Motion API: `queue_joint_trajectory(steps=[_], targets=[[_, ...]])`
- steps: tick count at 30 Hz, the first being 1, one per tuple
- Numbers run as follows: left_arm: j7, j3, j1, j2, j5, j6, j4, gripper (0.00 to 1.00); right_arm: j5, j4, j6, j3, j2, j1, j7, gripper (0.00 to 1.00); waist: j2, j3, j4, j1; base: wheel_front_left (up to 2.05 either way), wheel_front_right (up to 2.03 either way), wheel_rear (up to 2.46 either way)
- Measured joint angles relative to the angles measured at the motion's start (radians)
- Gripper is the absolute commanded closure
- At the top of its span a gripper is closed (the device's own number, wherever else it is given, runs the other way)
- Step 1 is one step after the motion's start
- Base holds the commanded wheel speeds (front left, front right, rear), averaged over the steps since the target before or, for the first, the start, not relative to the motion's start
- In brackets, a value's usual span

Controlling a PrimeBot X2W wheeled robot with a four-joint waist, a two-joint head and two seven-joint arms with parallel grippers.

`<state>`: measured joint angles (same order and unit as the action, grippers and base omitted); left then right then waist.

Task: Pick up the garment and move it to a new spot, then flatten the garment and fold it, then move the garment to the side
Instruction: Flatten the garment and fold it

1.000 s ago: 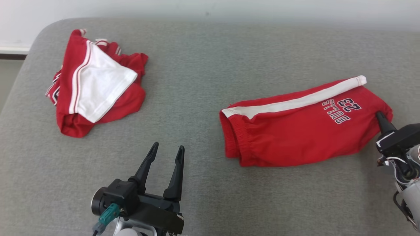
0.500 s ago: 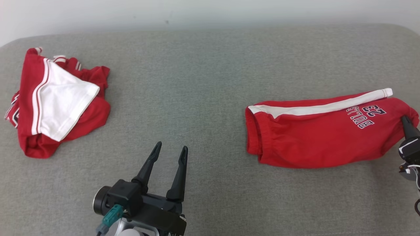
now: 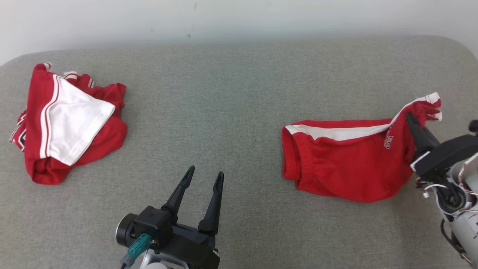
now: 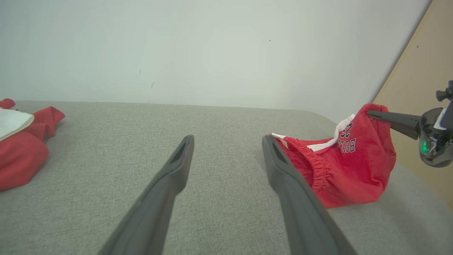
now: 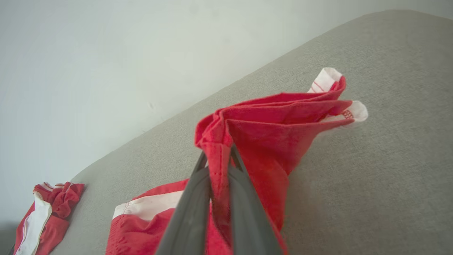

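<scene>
Red shorts [image 4: 354,170] with dark, white-outlined lettering [image 4: 347,145] printed on the raised leg. In the left wrist view the word begins "BU"; its remaining letters are lost in a fold. Just above it is a number [image 4: 348,129] that looks like 23. In the head view the print is too creased to read.

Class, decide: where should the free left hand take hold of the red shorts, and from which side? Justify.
Probably the gathered waistband of the red shorts, coming from the robot's left. That end lies on the cushion, facing the open left hand; the right hand pinches the opposite leg hem.
</scene>
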<state>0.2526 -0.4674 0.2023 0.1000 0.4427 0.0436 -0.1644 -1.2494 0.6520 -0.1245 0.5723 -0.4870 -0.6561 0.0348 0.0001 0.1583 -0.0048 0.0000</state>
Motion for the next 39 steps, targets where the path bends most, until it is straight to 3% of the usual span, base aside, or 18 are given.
queue_joint_trajectory(steps=[12,34,35,36,37,39], targets=[[0.000,-0.001,0.000,-0.007,0.001,0.000,-0.010,0.00,0.078,-0.188,0.000,0.168,0.034,0.017,-0.058,1.00,0.0000,-0.016,0.054,0.0000,0.00,0.00,0.00],[0.000,0.018,-0.006,-0.007,0.002,0.002,0.004,0.00,0.217,-0.207,0.000,0.321,0.044,0.048,-0.119,1.00,-0.0001,-0.010,0.054,0.0000,0.00,0.00,0.00],[0.000,0.018,-0.006,-0.007,0.002,0.001,0.004,0.00,0.232,-0.205,0.001,0.330,0.046,0.046,-0.119,0.69,-0.0001,-0.010,0.053,0.0000,0.00,0.00,0.00],[0.000,0.018,-0.006,-0.008,0.002,0.001,0.004,0.00,0.244,-0.202,0.001,0.338,0.048,0.045,-0.119,0.50,-0.0001,-0.009,0.053,0.0000,0.00,0.00,0.00],[0.000,0.018,-0.006,-0.008,0.002,0.001,0.004,0.00,0.253,-0.201,0.001,0.345,0.050,0.044,-0.119,0.00,0.0000,-0.009,0.052,0.0000,0.00,0.00,0.00],[0.000,0.019,-0.006,-0.008,0.002,0.000,0.003,0.00,0.274,-0.201,0.003,0.359,0.054,0.038,-0.117,0.00,0.0000,-0.010,0.049,0.0000,0.00,0.00,0.00]])
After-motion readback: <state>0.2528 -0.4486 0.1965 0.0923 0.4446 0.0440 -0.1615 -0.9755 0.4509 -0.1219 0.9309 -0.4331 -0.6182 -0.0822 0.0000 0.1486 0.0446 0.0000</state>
